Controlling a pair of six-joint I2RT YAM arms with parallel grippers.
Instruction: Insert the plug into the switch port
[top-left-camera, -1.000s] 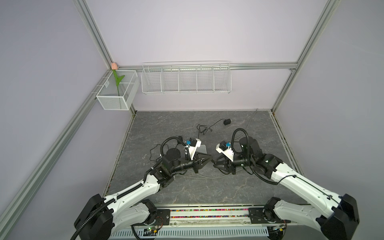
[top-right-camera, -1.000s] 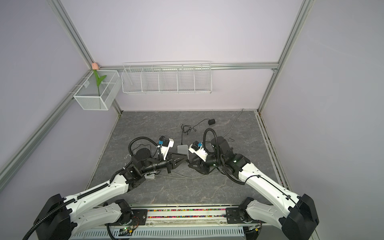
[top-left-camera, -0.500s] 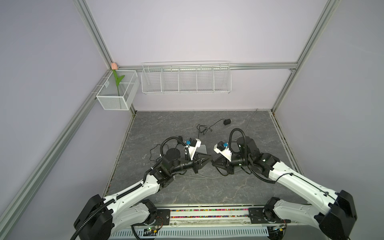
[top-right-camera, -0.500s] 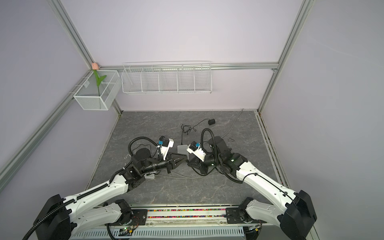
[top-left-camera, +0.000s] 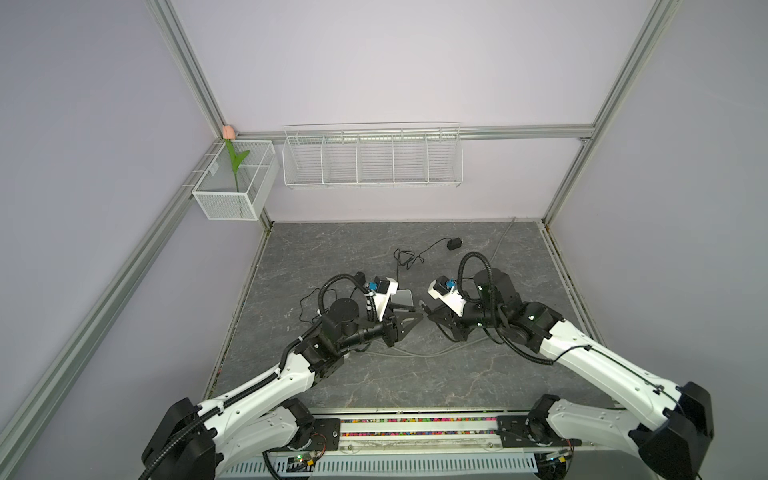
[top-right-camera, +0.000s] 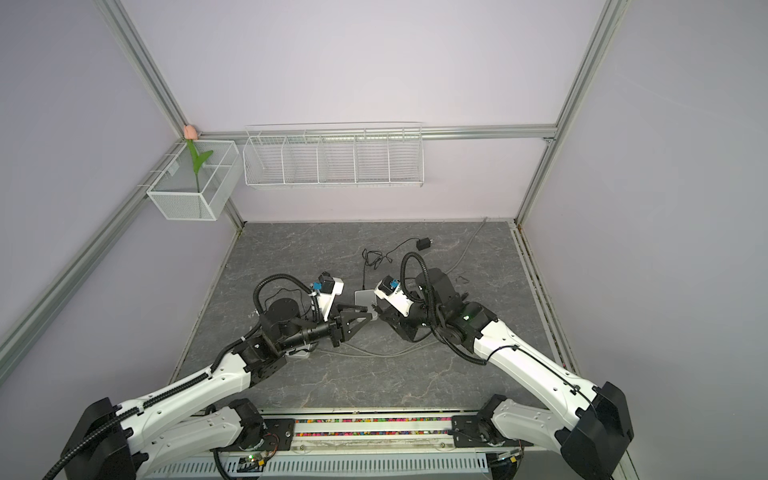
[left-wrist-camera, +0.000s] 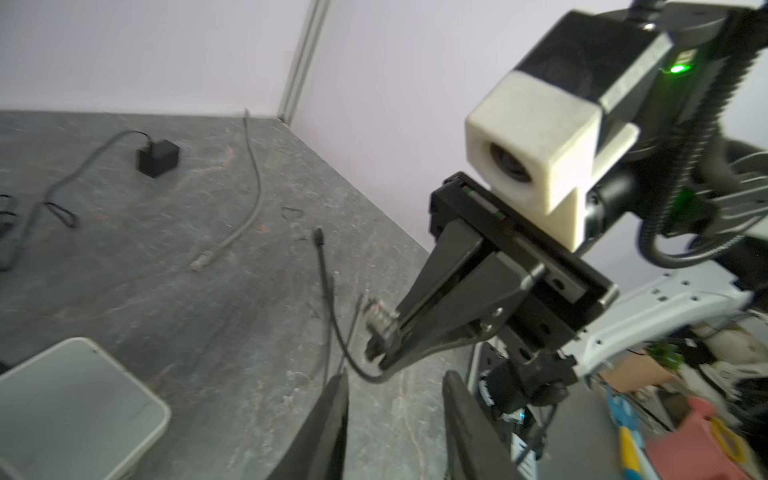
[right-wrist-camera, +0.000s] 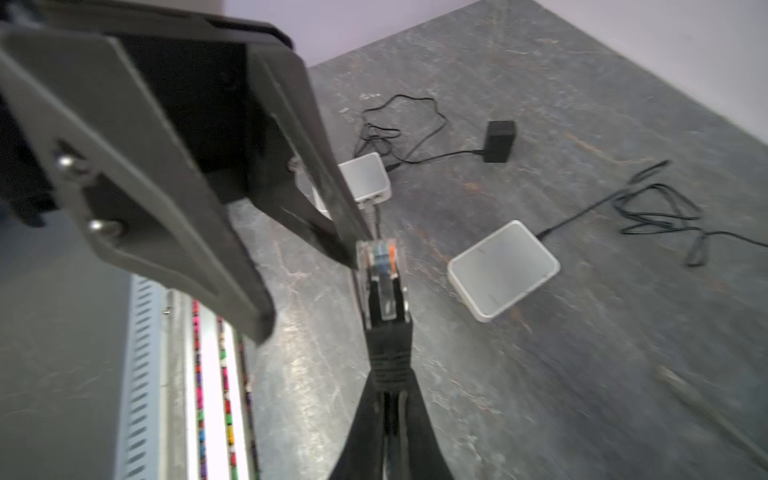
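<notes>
The right gripper (right-wrist-camera: 388, 384) clamps the plug (right-wrist-camera: 382, 270) by its boot. The plug's long axis runs straight out from the jaws, clear tip pointing away. Just beyond, the left gripper (right-wrist-camera: 307, 286) stands parted. Aside lies a white box (right-wrist-camera: 503, 270), farther ahead a second white box (right-wrist-camera: 365, 176).

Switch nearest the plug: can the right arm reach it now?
Probably yes: the right gripper is shut on the plug, and bare table lies between it and the switch; the open left gripper crowds close.

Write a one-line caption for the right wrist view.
Right gripper pinches a clear Ethernet plug; left gripper open alongside; two white switches beyond.
</notes>
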